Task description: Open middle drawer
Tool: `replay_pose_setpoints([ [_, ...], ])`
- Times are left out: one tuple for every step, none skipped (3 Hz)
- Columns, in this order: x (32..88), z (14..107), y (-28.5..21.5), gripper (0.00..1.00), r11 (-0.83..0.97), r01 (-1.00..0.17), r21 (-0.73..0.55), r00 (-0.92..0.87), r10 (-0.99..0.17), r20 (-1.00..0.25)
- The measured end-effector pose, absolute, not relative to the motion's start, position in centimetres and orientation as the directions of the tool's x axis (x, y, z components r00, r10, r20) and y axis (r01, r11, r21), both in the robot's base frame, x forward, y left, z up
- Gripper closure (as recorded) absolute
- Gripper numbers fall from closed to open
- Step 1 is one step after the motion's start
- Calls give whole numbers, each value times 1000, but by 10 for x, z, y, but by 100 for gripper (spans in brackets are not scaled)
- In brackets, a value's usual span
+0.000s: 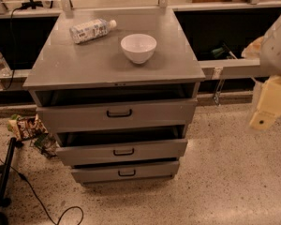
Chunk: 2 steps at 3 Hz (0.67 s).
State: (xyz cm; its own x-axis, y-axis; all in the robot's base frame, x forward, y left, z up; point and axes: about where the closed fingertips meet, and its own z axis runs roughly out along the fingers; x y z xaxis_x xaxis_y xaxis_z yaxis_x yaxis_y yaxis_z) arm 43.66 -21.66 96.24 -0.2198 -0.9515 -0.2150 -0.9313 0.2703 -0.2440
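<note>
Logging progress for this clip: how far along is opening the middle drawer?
Done: the middle drawer already stands pulled out, a dark gap showing above its front. In hand: nothing; the gripper hangs off to the right, clear of the cabinet. Left: little, perhaps pulling it further.

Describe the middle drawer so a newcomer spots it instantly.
Find the grey cabinet carrying a white bowl, left of the gripper at the picture's right edge. Of its three stacked drawers, the middle drawer sits second down, front shorter than above, taller than below.
</note>
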Motion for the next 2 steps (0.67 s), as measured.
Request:
replay_pose_setpoints([
  [425,939,-221,0,289,-930,-229,-233,-942,-243],
  [415,895,-221,0,282,-940,-191,-218,-930,-297],
])
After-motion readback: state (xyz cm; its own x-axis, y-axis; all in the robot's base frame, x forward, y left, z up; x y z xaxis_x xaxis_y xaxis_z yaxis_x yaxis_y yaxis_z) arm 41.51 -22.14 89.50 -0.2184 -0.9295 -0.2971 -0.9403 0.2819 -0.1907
